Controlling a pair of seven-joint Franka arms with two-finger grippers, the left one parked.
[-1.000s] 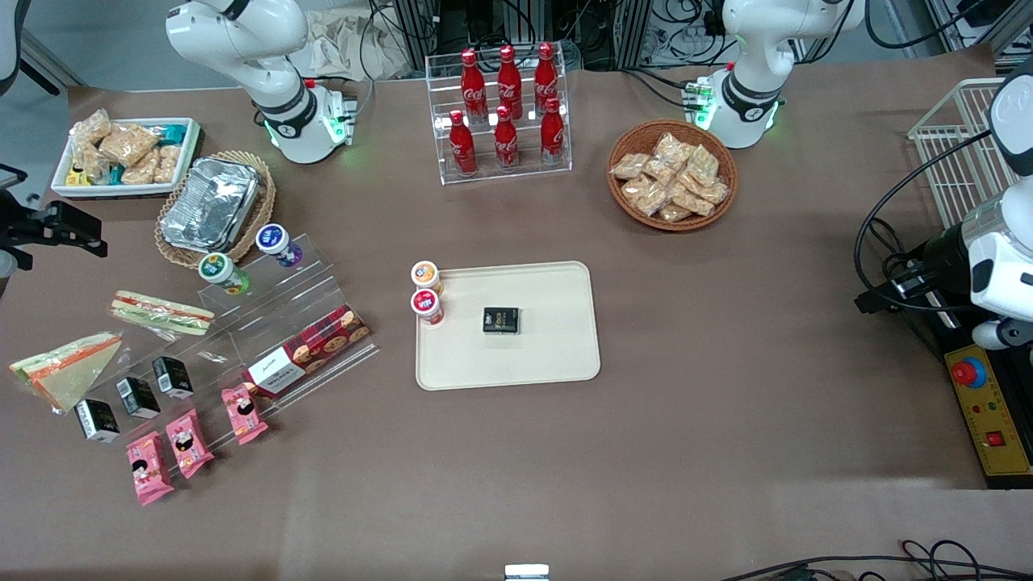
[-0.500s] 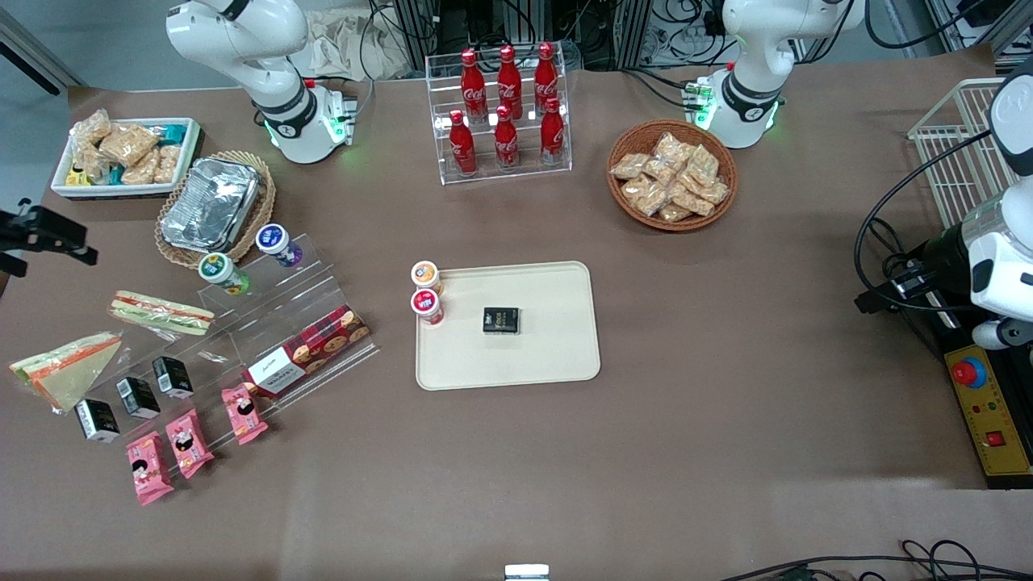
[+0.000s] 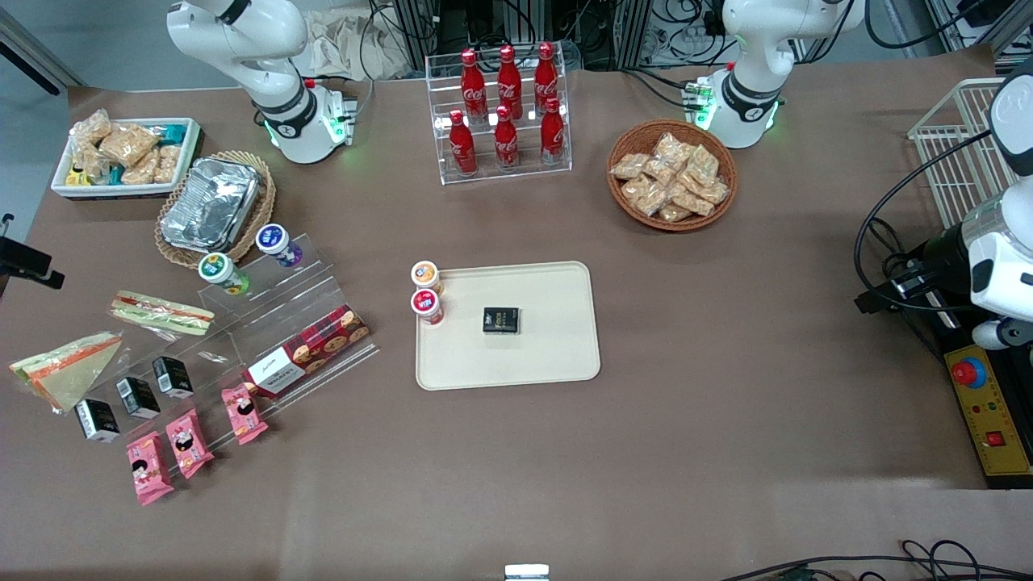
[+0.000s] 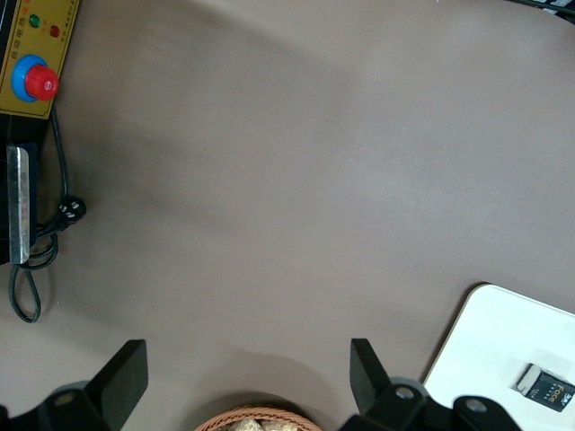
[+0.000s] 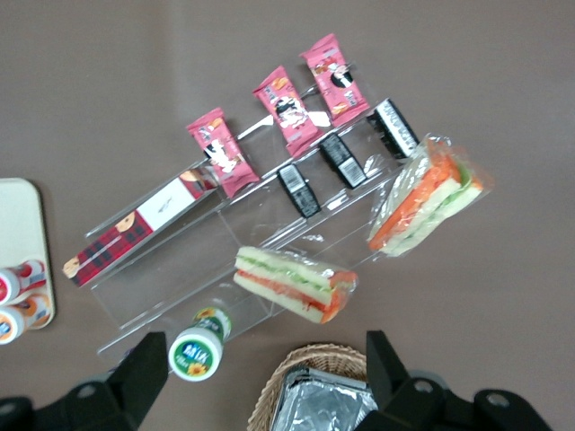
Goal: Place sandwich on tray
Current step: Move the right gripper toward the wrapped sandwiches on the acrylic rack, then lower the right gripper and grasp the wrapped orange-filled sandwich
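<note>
The sandwich [image 3: 64,367] [image 5: 422,202], a triangular wedge in clear wrap with orange and green filling, lies on the clear acrylic stand toward the working arm's end. The cream tray [image 3: 549,347] [image 5: 18,238] sits mid-table, holding a small black box [image 3: 501,320], with two capped cups [image 3: 426,290] at its edge. My gripper [image 5: 265,350] hangs open and empty, high above the wicker basket with the foil container [image 5: 350,400] and the green-lidded cup [image 5: 195,355]. In the front view only a black part of my gripper [image 3: 23,265] shows at the picture's edge. The sandwich is nearer to the front camera than the gripper.
A long wrapped sandwich [image 3: 161,313] lies beside the wedge. A clear acrylic stand [image 3: 282,323] carries a cookie box, black boxes and pink packets [image 3: 190,440]. A cola bottle rack [image 3: 504,109], a snack basket [image 3: 671,175] and a white snack bin [image 3: 125,155] stand farther from the camera.
My gripper has drifted toward the working arm's end of the table and a little nearer to the front camera, mostly leaving the front view. Nothing on the table moved.
</note>
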